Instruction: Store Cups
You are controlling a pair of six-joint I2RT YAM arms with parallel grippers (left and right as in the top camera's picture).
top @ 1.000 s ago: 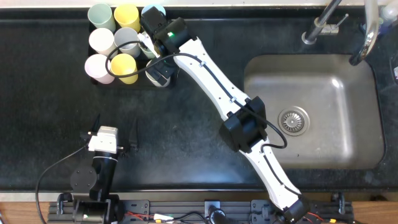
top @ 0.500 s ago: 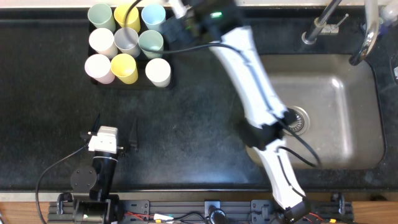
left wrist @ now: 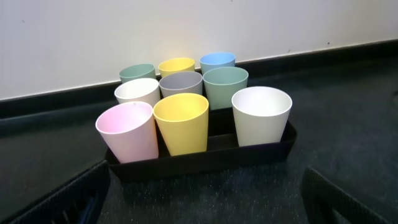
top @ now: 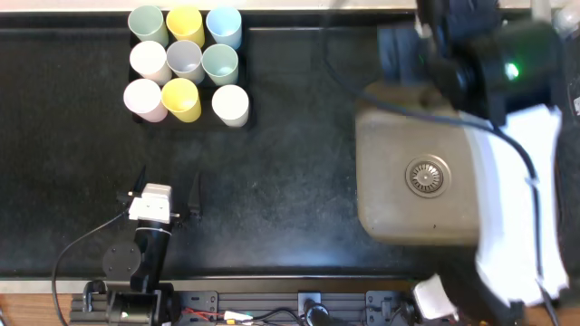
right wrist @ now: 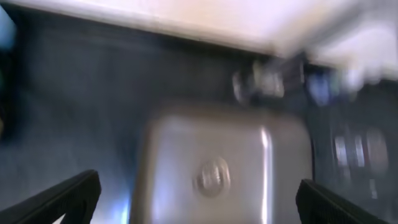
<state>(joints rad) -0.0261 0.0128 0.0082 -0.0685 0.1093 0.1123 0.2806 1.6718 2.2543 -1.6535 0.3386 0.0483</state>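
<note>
Nine cups stand upright in a black tray [top: 245, 121] at the back left of the counter, in three rows of three. The front row holds a pink cup [top: 143, 98], a yellow cup [top: 181, 98] and a white cup [top: 230, 104]. The left wrist view faces the same tray [left wrist: 205, 163], with the white cup [left wrist: 261, 115] at its right. My left gripper [top: 169, 187] is held above the counter in front of the tray, open and empty [left wrist: 208, 211]. My right arm [top: 507, 81] is raised high over the sink [top: 399, 217]. Its gripper [right wrist: 199, 211] is open and holds nothing.
The steel sink [right wrist: 217, 174] with its drain [top: 428, 176] fills the right side of the counter. A faucet [right wrist: 267, 81] stands behind it. Dark counter lies between the tray and the sink.
My right arm has left the tray, swung right and risen over the sink. The white cup now stands free in the tray's front right slot. The left arm has not moved.
</note>
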